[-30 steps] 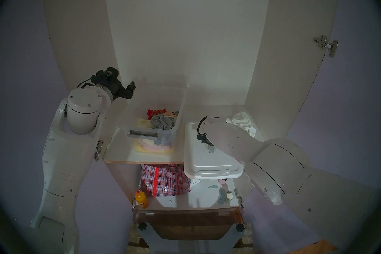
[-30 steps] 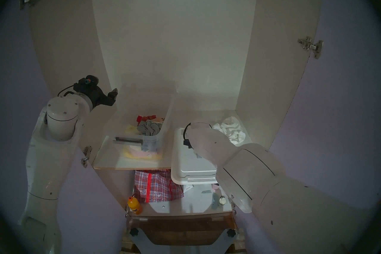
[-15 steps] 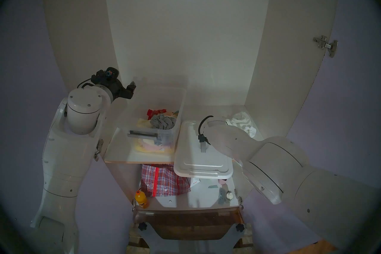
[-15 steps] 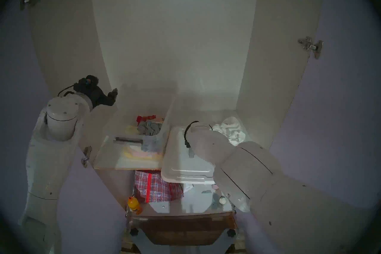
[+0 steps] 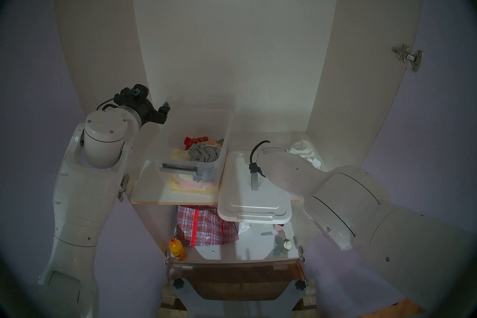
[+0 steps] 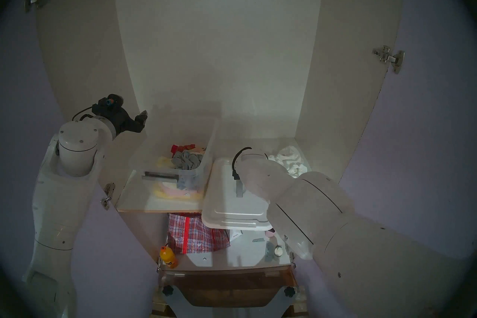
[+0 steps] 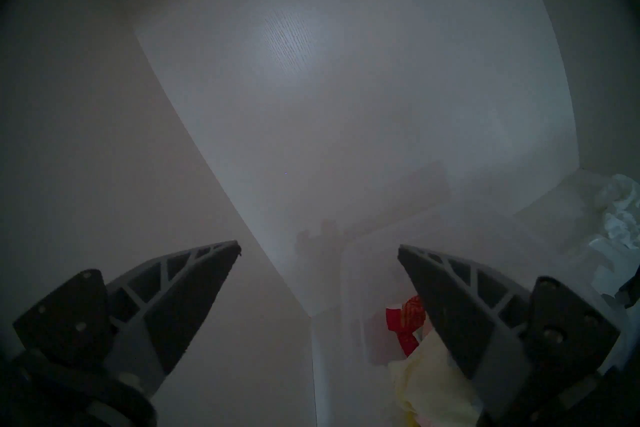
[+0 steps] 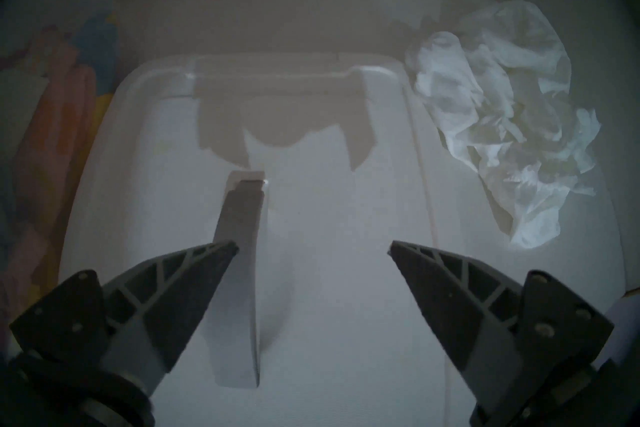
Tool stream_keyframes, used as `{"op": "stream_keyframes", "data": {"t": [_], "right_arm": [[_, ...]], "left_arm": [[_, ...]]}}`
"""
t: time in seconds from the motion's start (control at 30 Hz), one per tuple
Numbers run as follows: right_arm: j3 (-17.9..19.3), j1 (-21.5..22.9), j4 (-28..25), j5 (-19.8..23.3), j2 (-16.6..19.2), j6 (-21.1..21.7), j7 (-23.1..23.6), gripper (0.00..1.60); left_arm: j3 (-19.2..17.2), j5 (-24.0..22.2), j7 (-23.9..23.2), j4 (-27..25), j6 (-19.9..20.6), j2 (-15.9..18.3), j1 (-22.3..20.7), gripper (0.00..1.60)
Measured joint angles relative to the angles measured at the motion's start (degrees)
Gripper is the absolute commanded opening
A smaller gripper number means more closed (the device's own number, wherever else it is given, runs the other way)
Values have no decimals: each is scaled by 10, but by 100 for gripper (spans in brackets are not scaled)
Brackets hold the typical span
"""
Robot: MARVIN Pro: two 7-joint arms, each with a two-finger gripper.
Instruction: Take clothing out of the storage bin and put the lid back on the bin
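A tall white cupboard [image 5: 232, 51] fills the view, smooth flat panels all round, its doors swung wide with metal hinges showing, pale lilac wall either side. Two white robot arms reach in, rounded and glossy. Inside, two shelves: the upper shelf [image 5: 147, 188], a flat white board with a bare wood edge, and a lower one beneath it.

On the upper shelf sits one storage bin [image 5: 222, 155], a see-through plastic box with rounded corners and a grey bar latch on its near short side, uncovered, a grey ruffled garment [image 5: 204, 152] and red and yellow pieces heaped inside. Just to its right lies the lid [image 5: 253, 204], flat white hard plastic, rounded corners, raised panel, one grey arched handle [image 8: 239, 242] at its centre; its near end juts out past the shelf edge, its left edge up against the bin.

One checked bag [image 5: 204, 224], red and blue woven, slumps on the lower shelf. The clothing [image 8: 498, 114], thin, white, heavily crumpled, rests on the upper shelf in the back right corner, just beside the lid and out of the bin.

Left end effector [image 7: 318, 247] is up high by the left wall, fingers spread, gripping nothing. Right end effector [image 8: 313, 246] hangs over the lid, fingers spread wide, the handle beside its left finger, not pinched.

One small orange bottle [image 5: 176, 250] stands at the lower shelf's front left.
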Motion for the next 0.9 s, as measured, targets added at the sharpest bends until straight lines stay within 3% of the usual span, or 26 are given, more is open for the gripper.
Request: {"op": "stream_keyframes", "data": {"t": [0.23,0.7,0.83,0.9], "right_arm": [[3,4,11,4,-6,52,5,160],[16,-14,11,17,-28,43,14,157],[15,-25,11,16,-29,21,14,92],[13,-30,11,14,-27,13,14,77]], "left_arm": [[0,0,0,0,0,0,0,160],[0,-1,1,0,0,0,0,160],[1,-1,1,1,0,1,0,160],[1,-1,1,1,0,1,0,160]]}}
